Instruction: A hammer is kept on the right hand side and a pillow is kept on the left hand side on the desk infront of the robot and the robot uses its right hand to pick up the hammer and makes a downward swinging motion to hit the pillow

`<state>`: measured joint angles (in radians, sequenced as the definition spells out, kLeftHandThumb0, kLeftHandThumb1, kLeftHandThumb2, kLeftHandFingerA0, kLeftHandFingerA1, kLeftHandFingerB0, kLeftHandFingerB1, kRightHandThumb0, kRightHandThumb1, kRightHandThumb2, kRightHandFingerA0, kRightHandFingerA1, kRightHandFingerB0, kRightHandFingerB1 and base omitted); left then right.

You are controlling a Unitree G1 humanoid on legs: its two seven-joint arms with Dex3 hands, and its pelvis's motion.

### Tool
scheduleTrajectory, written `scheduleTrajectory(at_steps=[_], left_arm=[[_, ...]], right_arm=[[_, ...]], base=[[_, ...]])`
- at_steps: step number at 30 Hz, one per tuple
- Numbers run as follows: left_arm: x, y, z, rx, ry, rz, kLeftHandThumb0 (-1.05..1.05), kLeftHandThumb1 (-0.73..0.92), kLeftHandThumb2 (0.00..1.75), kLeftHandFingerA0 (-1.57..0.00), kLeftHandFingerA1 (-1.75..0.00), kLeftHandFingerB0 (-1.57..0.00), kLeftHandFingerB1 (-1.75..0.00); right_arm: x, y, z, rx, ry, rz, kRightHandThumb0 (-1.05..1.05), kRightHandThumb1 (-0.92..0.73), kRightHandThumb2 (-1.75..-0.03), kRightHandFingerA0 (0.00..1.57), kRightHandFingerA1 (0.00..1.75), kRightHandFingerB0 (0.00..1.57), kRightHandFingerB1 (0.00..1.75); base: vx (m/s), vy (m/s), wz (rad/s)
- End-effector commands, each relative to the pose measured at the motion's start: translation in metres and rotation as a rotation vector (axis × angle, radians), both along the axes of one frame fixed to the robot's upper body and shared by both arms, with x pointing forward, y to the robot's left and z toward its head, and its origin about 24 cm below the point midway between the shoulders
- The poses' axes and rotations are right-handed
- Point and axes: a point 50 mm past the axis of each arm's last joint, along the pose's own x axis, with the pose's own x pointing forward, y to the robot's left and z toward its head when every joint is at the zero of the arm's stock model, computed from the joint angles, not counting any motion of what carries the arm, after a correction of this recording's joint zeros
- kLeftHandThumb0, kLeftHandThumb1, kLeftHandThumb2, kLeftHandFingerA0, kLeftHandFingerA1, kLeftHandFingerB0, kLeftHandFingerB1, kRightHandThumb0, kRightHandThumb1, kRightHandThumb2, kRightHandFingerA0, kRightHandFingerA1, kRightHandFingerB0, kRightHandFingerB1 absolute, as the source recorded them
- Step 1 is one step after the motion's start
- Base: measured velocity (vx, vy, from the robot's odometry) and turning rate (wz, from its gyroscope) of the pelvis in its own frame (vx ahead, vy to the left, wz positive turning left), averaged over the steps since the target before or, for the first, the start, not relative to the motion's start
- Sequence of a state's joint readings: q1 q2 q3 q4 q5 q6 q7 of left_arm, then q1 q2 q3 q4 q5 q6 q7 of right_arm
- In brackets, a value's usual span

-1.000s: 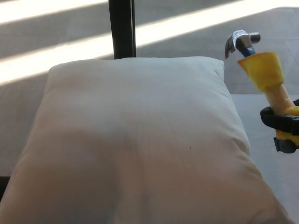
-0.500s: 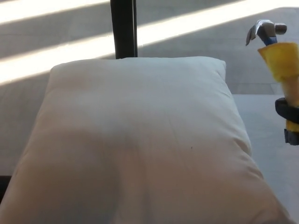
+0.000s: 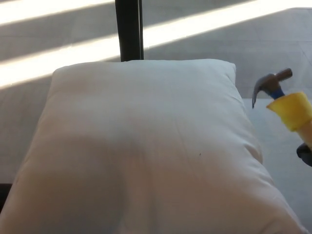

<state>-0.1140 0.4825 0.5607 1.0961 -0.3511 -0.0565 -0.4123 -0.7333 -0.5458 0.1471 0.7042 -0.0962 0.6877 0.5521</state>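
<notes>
one head view looks steeply down, close over the pillow [image 3: 141,146] toward the floor.

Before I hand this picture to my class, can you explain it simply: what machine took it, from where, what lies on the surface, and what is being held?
The picture comes from a camera on a humanoid robot's head, looking down at the desk in front of it. Picture left is the robot's own left.

Most of the view is a large white pillow lying on the desk.

At the right edge is a hammer with a metal head and a yellow and blue handle, raised beside the pillow and not touching it. Just a dark sliver of the robot's right hand shows below, at the handle; its grip is cut off by the frame.

The left hand is out of view.
</notes>
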Motion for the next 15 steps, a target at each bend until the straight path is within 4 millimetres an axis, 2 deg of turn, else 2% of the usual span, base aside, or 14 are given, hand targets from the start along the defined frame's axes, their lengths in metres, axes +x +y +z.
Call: scheduleTrajectory(at_steps=[1,3,6,7,9,12,13,14,15], left_arm=[[0.003,0.011,0.014,0.026,-0.036,0.015,-0.80,0.84,0.65,-0.61,-0.60,-0.57,-0.47],[0.004,0.012,0.015,0.023,-0.039,0.022,-0.80,0.85,0.65,-0.61,-0.59,-0.56,-0.47],[0.005,0.012,0.016,0.017,-0.052,0.024,-0.80,0.84,0.66,-0.62,-0.60,-0.56,-0.48],[0.005,0.012,0.016,0.026,-0.044,0.022,-0.79,0.85,0.66,-0.62,-0.60,-0.57,-0.48],[0.005,0.012,0.016,0.026,-0.044,0.022,-0.79,0.86,0.65,-0.60,-0.59,-0.56,-0.47],[0.005,0.012,0.016,0.016,-0.058,0.017,-0.80,0.85,0.65,-0.60,-0.60,-0.54,-0.48],[0.004,0.012,0.016,0.021,-0.053,0.011,-0.81,0.85,0.65,-0.60,-0.60,-0.53,-0.47],[0.003,0.012,0.015,0.018,-0.054,0.014,-0.80,0.85,0.65,-0.60,-0.60,-0.54,-0.47],[0.003,0.012,0.015,0.019,-0.054,0.015,-0.80,0.85,0.65,-0.60,-0.60,-0.55,-0.47]], right_arm=[[-0.003,-0.019,0.012,-0.457,-0.185,0.153,-0.26,-0.58,-0.98,0.90,1.75,0.71,1.58],[-0.006,-0.020,0.007,-0.478,-0.149,0.161,-0.26,-0.68,-0.92,0.87,1.75,0.72,1.41],[-0.006,-0.020,0.006,-0.489,-0.151,0.167,-0.26,-0.69,-0.92,0.85,1.75,0.71,1.38],[-0.010,-0.024,0.002,-0.491,-0.139,0.156,-0.26,-0.66,-0.89,0.89,1.75,0.68,1.54],[-0.010,-0.025,0.002,-0.484,-0.136,0.143,-0.26,-0.64,-0.91,0.90,1.75,0.70,1.56],[-0.011,-0.030,0.002,-0.495,-0.109,0.126,-0.29,-0.70,-0.86,0.89,1.75,0.68,1.48],[-0.010,-0.031,0.003,-0.492,-0.101,0.102,-0.30,-0.69,-0.81,0.90,1.75,0.63,1.38],[-0.010,-0.032,0.002,-0.495,-0.097,0.097,-0.25,-0.69,-0.79,1.10,1.74,0.63,1.33],[-0.009,-0.034,0.002,-0.492,-0.093,0.090,-0.41,-0.57,-1.02,1.19,1.37,0.87,1.17]], base=[[0.00,0.000,0.00],[0.00,0.000,0.00],[0.00,0.000,0.00],[0.00,0.000,0.00],[0.00,0.000,0.00],[0.00,0.000,0.00],[0.00,0.000,0.00],[0.00,0.000,0.00],[0.00,0.000,0.00]])
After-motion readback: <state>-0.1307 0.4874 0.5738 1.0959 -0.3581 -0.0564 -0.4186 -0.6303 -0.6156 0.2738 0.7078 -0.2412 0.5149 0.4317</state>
